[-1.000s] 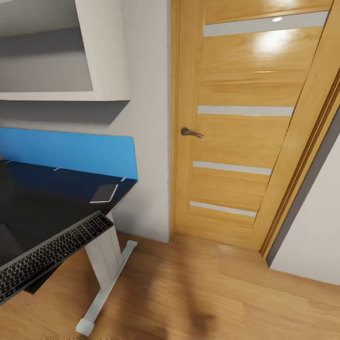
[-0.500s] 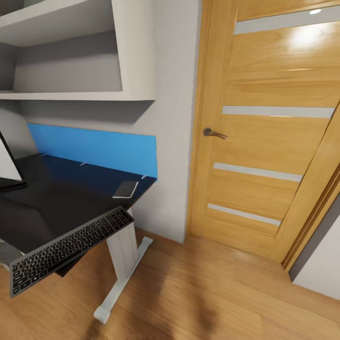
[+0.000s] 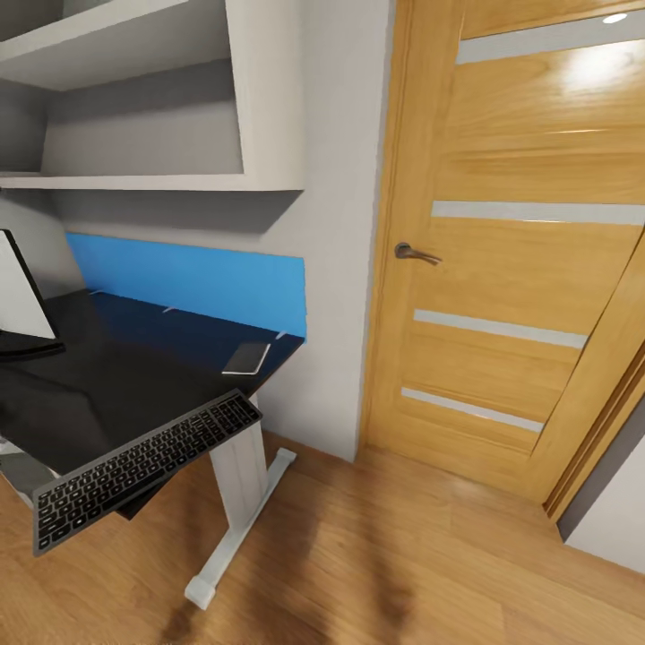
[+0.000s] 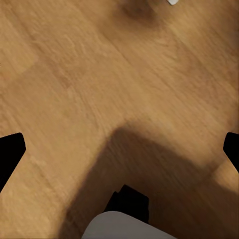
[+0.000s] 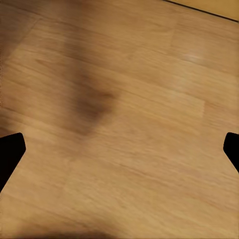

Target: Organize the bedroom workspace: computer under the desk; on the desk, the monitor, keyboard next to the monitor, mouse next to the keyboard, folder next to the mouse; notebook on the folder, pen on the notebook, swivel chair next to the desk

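Keyboard point(image 3: 148, 470) overhangs desk point(image 3: 107, 385) edge, needs pushing in beside monitor point(image 3: 20, 296). Left gripper point(image 4: 119, 149) and right gripper point(image 5: 119, 149) fingers spread wide, empty, aimed at floor point(image 5: 129, 124).

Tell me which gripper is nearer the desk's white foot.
Left, probably: the left gripper hangs over floor with the desk foot in sight; the right gripper faces plain floor.

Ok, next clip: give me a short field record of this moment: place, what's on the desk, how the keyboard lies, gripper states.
place: bedroom, wooden door right of the desk
on desk: monitor at left, keyboard, small flat dark notebook near the blue back panel
keyboard: at the front edge, partly overhanging
left gripper: open, over plank floor
right gripper: open, over floor
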Robot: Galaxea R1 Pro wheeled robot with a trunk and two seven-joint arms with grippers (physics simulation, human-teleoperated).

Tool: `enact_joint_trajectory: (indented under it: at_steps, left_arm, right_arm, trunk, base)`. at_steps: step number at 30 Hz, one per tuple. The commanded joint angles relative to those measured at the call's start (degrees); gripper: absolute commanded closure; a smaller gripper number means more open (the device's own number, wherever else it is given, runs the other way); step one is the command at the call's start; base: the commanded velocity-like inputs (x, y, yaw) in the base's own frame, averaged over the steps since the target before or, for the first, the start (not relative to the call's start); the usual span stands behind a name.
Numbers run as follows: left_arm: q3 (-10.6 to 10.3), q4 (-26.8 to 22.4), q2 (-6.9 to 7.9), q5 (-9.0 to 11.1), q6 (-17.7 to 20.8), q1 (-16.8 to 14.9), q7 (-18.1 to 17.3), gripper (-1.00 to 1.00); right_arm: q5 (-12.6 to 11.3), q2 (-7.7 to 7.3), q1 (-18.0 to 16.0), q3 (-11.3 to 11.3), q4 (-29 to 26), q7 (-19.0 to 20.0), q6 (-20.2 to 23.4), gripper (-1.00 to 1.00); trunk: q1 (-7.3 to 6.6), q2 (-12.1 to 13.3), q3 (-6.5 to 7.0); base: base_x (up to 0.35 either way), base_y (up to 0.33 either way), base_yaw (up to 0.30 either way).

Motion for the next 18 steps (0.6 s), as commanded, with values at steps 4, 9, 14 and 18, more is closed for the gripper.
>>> enact_joint_trajectory:
  at_steps: [4,9,14,18]
  left_arm:
    - [-0.5,0.0,-0.02,0.1,-0.1,0.0,0.3,-1.00]
    - [-0.5,0.0,-0.02,0.1,-0.1,0.0,0.3,-1.00]
    - [-0.5,0.0,0.13,0.1,-0.1,0.0,0.3,-1.00]
    - [-0.4,0.0,0.19,0.1,-0.1,0.0,0.3,-1.00]
  right_arm:
    - [0.0,0.00,0.0,0.5,-0.1,-0.6,0.0,-1.00]
    - [0.0,-0.02,0.0,0.5,-0.1,-0.7,0.0,-1.00]
    - [0.1,-0.06,0.0,0.4,-0.1,-0.6,0.1,-1.00]
    - [0.1,-0.03,0.0,0.5,-0.1,-0.6,0.1,-1.00]
  trunk:
    - [-0.01,0.0,-0.05]
    - [-0.01,0.0,-0.05]
    - [-0.01,0.0,-0.05]
    - [-0.01,0.0,-0.05]
  base:
    - [0.000,0.000,0.095]
    - [0.000,-0.050,0.183]
    - [0.000,-0.230,0.233]
    - [0.000,-0.261,0.244]
